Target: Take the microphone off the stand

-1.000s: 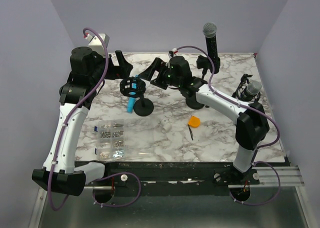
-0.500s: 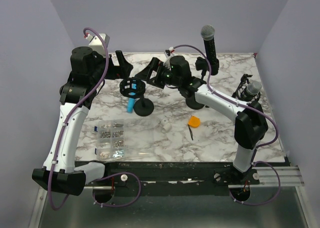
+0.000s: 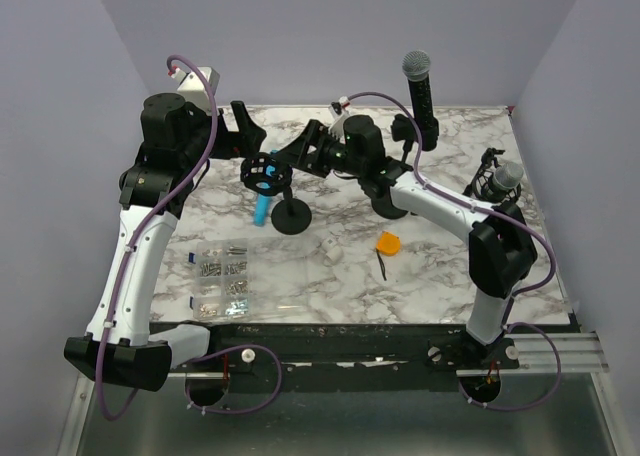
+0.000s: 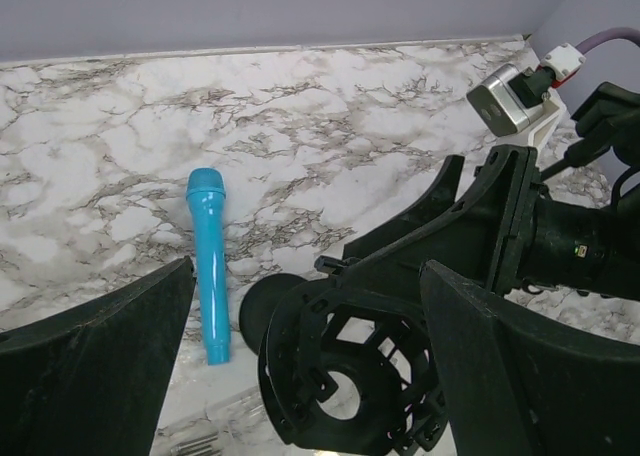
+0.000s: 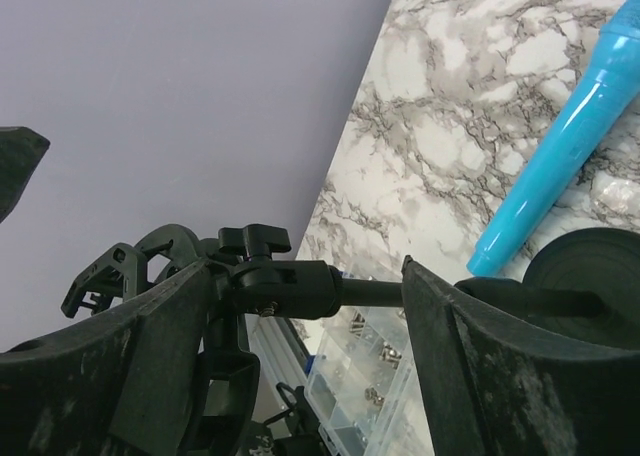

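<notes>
The blue microphone (image 3: 262,212) lies flat on the marble table, beside the stand's round base (image 3: 289,217); it also shows in the left wrist view (image 4: 208,266) and the right wrist view (image 5: 560,146). The stand's black shock mount (image 3: 267,173) is empty, seen close in the left wrist view (image 4: 350,376). My right gripper (image 3: 293,152) is open, its jaws either side of the stand's swivel joint (image 5: 290,281) and closing on it. My left gripper (image 3: 246,128) is open, just behind and above the mount, holding nothing.
A black microphone (image 3: 420,81) stands upright at the back. A silver-headed microphone (image 3: 503,179) sits in a mount at the right edge. An orange piece (image 3: 388,243), a small white piece (image 3: 329,247) and a clear parts box (image 3: 222,278) lie on the near table.
My right gripper has started closing on the stand's joint. A small white piece is still on the table near the orange piece. The left arm has not moved.
</notes>
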You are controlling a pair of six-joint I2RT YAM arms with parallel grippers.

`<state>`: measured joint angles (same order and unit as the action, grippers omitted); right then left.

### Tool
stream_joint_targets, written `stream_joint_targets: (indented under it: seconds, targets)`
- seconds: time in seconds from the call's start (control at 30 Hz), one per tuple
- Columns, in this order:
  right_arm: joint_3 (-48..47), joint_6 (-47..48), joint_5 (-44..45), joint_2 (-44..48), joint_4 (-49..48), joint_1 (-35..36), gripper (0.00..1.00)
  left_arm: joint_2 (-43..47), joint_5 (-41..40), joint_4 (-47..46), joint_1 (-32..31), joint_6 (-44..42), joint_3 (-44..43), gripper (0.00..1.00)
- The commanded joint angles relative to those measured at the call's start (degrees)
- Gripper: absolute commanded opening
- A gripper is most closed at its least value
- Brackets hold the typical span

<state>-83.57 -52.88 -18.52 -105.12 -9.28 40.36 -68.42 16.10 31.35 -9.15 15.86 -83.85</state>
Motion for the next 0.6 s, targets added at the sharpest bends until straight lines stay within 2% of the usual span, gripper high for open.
stream_joint_targets:
  seconds: [0.0, 0.1, 0.57]
  targets:
    - [3.35, 1.03, -1.33, -1.64, -0.80, -1.10, 0.67, 0.19, 1.00, -0.94, -0.35, -0.74, 0.43, 0.93]
    - [4.09, 1.20, -1.86, -2.34, -1.41, -1.34, 0.60, 0.13, 0.96, -0.86, -0.35, -0.74, 0.41, 0.93]
    - [8.40, 3.74, 0.86, -6.17, -2.34, -1.34, 0.60, -0.21, 1.38, -0.92, -0.35, -0.48, 0.41, 0.93]
